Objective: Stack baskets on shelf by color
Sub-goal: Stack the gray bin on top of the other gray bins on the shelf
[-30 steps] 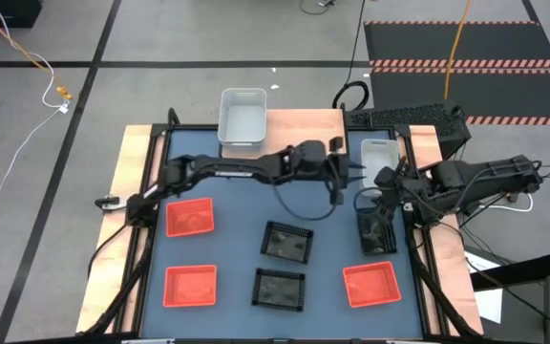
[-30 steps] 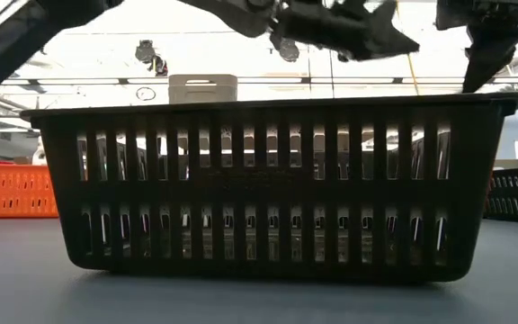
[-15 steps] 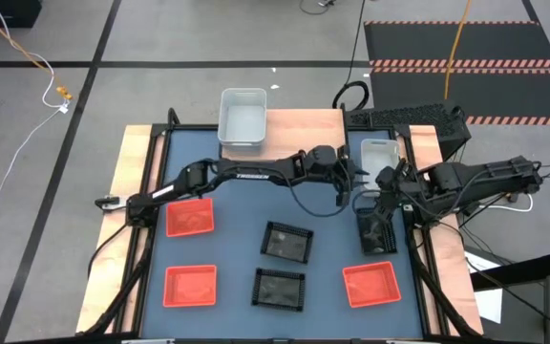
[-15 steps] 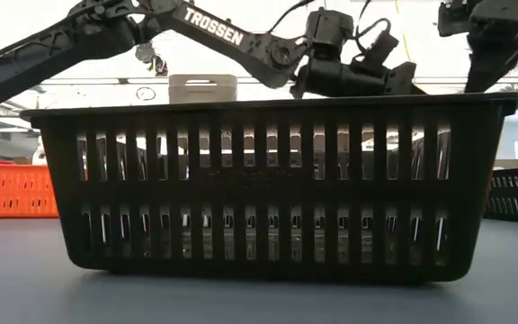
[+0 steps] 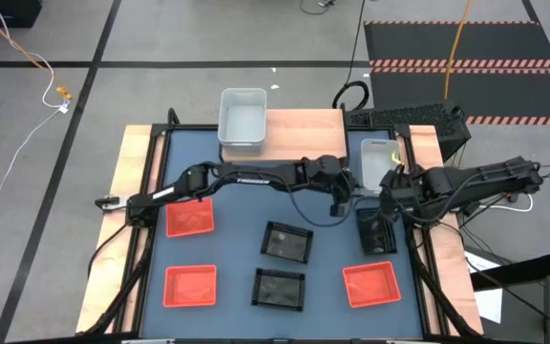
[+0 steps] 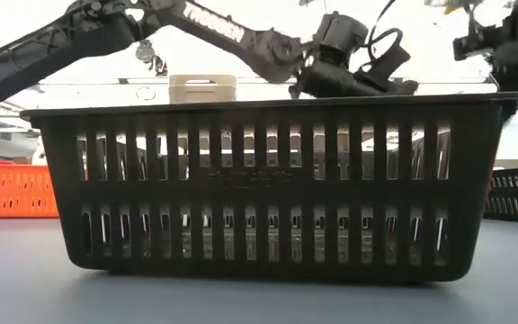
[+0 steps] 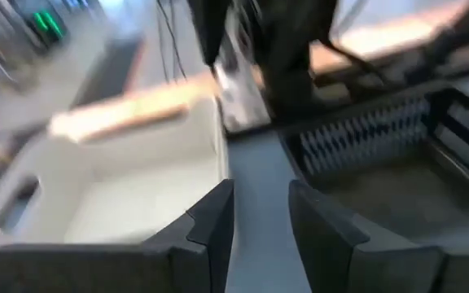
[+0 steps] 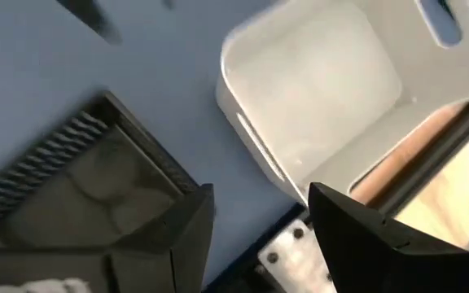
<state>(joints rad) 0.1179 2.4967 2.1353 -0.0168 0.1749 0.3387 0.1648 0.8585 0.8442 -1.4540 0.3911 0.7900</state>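
While both grippers (image 5: 349, 194) (image 5: 388, 183) gape, white basket (image 5: 378, 156) lies between

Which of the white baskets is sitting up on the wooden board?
The larger-looking white basket at the far edge, resting on the wooden shelf. The other visible white basket sits down by the right side, beside a black basket.

Grey concrete floor (image 5: 160, 38) crossed by dark lines fills the upper frame. A black mat (image 5: 466, 57) with striped edges lies upper right. White cable (image 5: 27, 143) trails at left. Bright ceiling lights (image 6: 241, 63) glow in the low view.
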